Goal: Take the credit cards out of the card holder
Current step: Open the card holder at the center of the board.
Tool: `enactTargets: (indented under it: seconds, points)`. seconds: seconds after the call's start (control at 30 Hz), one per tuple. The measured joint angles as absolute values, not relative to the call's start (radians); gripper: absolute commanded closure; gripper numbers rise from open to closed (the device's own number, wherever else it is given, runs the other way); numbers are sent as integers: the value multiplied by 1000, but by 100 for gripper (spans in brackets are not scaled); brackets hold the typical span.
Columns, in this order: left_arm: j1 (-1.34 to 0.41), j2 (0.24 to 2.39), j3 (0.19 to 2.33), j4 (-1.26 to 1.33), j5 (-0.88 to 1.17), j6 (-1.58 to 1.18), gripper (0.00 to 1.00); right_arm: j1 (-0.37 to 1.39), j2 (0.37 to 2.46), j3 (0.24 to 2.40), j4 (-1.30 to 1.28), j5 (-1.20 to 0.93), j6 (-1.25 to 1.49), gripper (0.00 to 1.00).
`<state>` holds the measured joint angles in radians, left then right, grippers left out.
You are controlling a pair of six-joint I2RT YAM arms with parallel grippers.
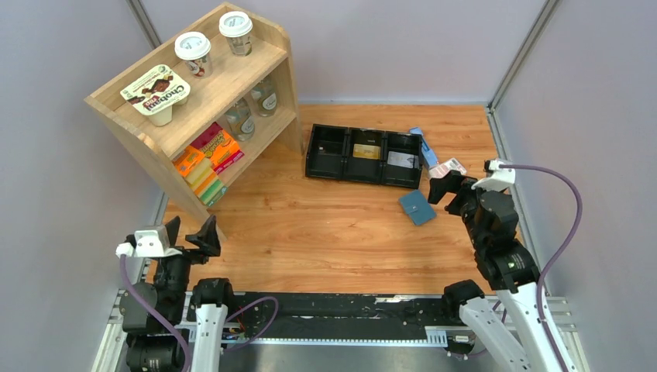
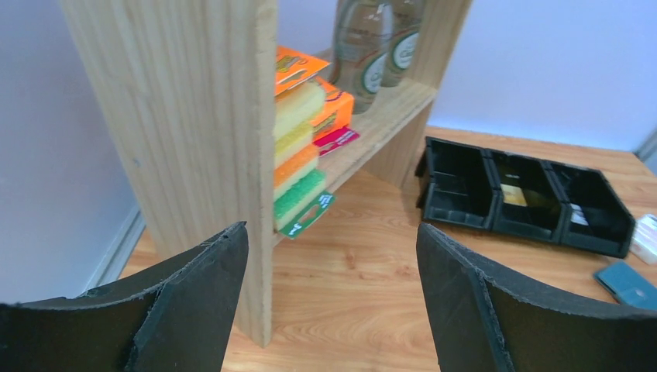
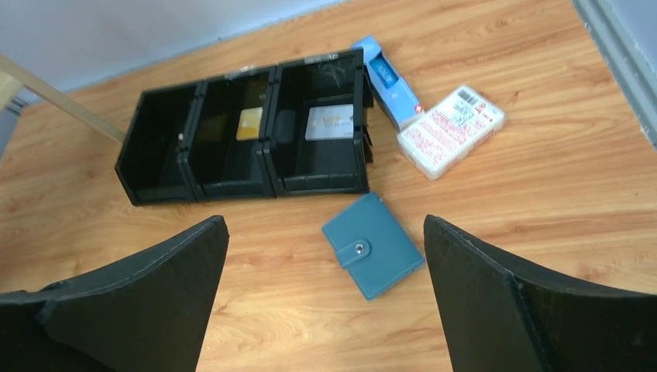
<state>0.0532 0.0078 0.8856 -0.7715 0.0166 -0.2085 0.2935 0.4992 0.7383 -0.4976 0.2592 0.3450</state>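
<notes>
The card holder (image 1: 417, 207) is a small teal wallet lying flat on the wooden table, folded shut with its snap tab fastened. The credit cards are in view in the black tray. My right gripper (image 1: 449, 190) hangs open just right of and above the holder. In the right wrist view the card holder (image 3: 373, 246) lies between and beyond the open fingers of my right gripper (image 3: 325, 225), untouched. My left gripper (image 1: 190, 232) is open and empty at the near left, beside the shelf's side panel. The left wrist view shows the left gripper (image 2: 331, 229) wide apart, with the card holder (image 2: 627, 284) far off at the right edge.
A long black three-compartment tray (image 1: 360, 175) lies behind the holder, with a gold card (image 1: 366, 151) and a whitish card (image 1: 400, 160) inside. A blue box (image 1: 424, 147) and a pink-white packet (image 1: 448, 167) lie right of it. A wooden shelf (image 1: 124, 116) with cups, bottles and sponges stands at the left.
</notes>
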Motion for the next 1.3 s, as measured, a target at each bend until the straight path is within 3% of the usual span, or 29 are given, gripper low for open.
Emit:
enactTargets:
  seconds: [0.37,0.73,0.97,1.07,1.3]
  points:
    - [54,130,975,-782,221,-192,13,294,706,751,-561,190,439,0]
    - [54,269,949,-767,448,-259,13,276,1153,927,-676,208,518,0]
    - [41,464,942,-740,573,-382,13,132,1397,971,-676,157,580,1]
    - [-17,565,944,-730,587,-425,13,107,1468,971,-667,137,586,6]
    - [-369,776,998,-739,408,-487,13,110,1542,928,-562,76,561,25]
